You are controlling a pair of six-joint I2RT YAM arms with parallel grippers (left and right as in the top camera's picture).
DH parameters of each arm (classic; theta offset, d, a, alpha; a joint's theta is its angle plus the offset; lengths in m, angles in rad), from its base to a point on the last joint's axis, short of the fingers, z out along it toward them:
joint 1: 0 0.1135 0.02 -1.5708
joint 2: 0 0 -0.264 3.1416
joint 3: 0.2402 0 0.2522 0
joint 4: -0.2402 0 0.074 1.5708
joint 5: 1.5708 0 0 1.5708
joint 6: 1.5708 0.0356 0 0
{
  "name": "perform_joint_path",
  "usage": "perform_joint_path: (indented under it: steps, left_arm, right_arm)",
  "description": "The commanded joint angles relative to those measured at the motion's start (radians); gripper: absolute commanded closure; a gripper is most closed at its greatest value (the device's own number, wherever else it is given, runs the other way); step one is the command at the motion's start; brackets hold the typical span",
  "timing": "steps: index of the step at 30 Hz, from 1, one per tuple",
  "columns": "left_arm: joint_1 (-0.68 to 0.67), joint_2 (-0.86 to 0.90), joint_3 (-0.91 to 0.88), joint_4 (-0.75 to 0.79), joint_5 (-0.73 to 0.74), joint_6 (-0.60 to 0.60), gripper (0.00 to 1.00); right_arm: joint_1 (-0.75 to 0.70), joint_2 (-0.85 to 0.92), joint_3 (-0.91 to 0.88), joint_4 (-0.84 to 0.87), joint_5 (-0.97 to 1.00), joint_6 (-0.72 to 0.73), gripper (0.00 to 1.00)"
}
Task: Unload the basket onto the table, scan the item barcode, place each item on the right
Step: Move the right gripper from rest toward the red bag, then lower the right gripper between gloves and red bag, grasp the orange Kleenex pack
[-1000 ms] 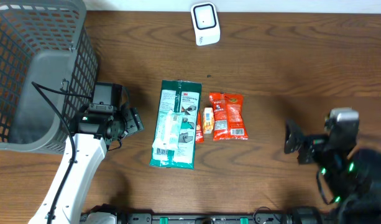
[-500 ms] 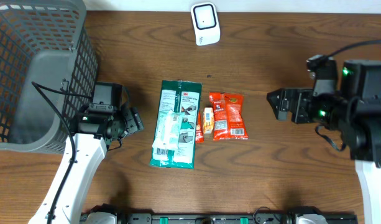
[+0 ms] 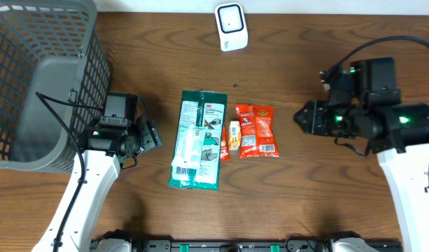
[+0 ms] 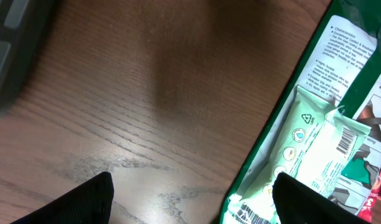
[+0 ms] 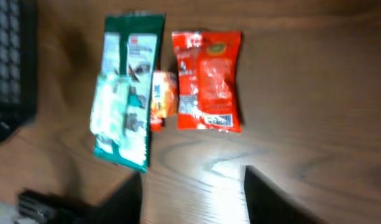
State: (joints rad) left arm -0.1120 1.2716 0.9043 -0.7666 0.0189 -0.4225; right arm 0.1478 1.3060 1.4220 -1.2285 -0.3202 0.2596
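— In the middle of the overhead frame, what lies on the wooden table (image 3: 305, 56)?
— Several items lying flat in a row: a green 3M package (image 3: 199, 119), a red snack bag (image 3: 257, 130) to its right, and a small orange packet (image 3: 233, 135) and a second red one wedged between the two.
— Any barcode showing?
— In the left wrist view, yes. There is a barcode (image 4: 344, 138) on a pale mint wrapper (image 4: 308, 155) that lies on the green package. Whether that wrapper is a separate thing, I cannot tell.
— And the scanner?
— The white scanner (image 3: 231, 26) stands at the top centre, well apart from the items.
— Where is the left gripper (image 3: 157, 134)?
— Left of the green package, near it but not touching, beside the grey mesh basket (image 3: 39, 77) in the upper left. Its fingers (image 4: 84, 199) stand wide, with bare wood and the edge of the green package between them.
— And the right gripper (image 3: 299, 119)?
— Right of centre, pointing toward the red bag and apart from it. Its fingers (image 5: 271, 199) are parted, and nothing but table shows between them.
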Motion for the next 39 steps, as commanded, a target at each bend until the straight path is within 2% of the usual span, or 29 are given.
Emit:
perform_joint_path:
  steps: [1, 3, 8, 14, 21, 26, 39]
  left_arm:
    - [0.004, 0.002, 0.01, -0.003, -0.016, -0.002, 0.18]
    - [0.004, 0.002, 0.01, -0.003, -0.016, -0.002, 0.17]
    - [0.004, 0.002, 0.01, -0.003, -0.016, -0.002, 0.17]
    - [0.004, 0.002, 0.01, -0.003, -0.016, -0.002, 0.18]
    - [0.004, 0.002, 0.01, -0.003, -0.016, -0.002, 0.18]
    - [0.004, 0.002, 0.01, -0.003, -0.016, -0.002, 0.18]
    - [0.004, 0.002, 0.01, -0.003, -0.016, -0.002, 0.18]
  right_arm:
    - [0.063, 0.039, -0.037, 0.013, 0.042, 0.049, 0.43]
    - [0.103, 0.065, -0.054, 0.017, 0.087, 0.063, 0.4]
    - [0.207, 0.139, -0.088, 0.053, 0.209, 0.071, 0.41]
    - [0.285, 0.264, -0.093, 0.152, 0.238, 0.107, 0.42]
    - [0.286, 0.396, -0.093, 0.214, 0.239, 0.107, 0.37]
    - [0.286, 0.478, -0.093, 0.271, 0.238, 0.107, 0.45]
    - [0.293, 0.574, -0.093, 0.318, 0.237, 0.106, 0.48]
